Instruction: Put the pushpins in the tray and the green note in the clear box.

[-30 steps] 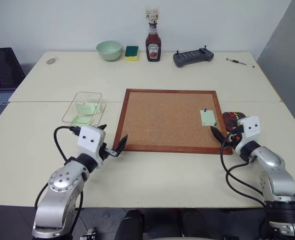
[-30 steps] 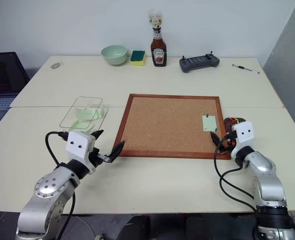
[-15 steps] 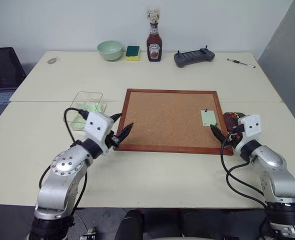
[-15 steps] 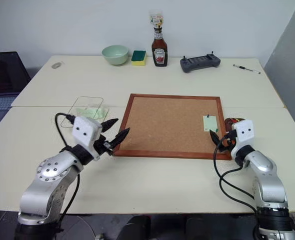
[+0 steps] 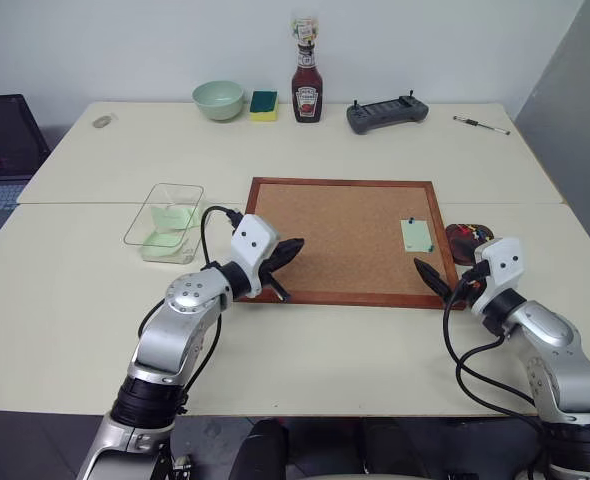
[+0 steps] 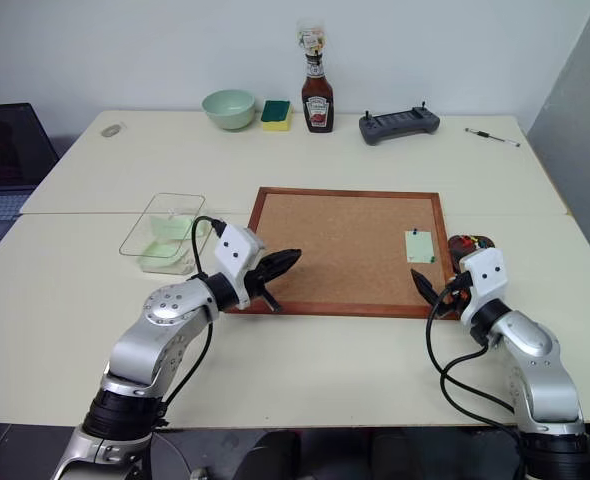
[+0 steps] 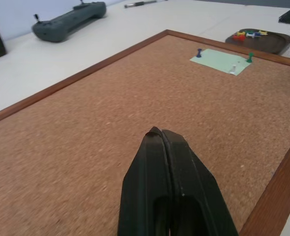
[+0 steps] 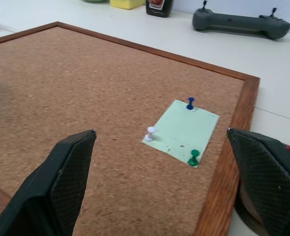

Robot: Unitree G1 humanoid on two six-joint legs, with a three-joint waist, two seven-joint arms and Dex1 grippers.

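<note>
Spanning two pale counter (image 5: 95, 300) tops, the scene centres on a wood-framed corkboard (image 5: 335, 240) where the job looks barely begun. On the robot's left sits the clear box (image 5: 165, 220), already holding something pale green, though what it is cannot be told. At the board's right edge, the green note (image 8: 182, 132) is still pinned, its slightly longer side running toward the board's far edge; blue (image 8: 190, 103), white (image 8: 151, 131) and green pushpins (image 8: 194, 157) hold it. Just beyond the frame lies the tray (image 7: 258, 40), with several coloured pins inside. The left gripper (image 7: 172, 172) hovers over the cork, closed on nothing; the right gripper (image 8: 164, 182) gapes wide, aimed at the note.
</note>
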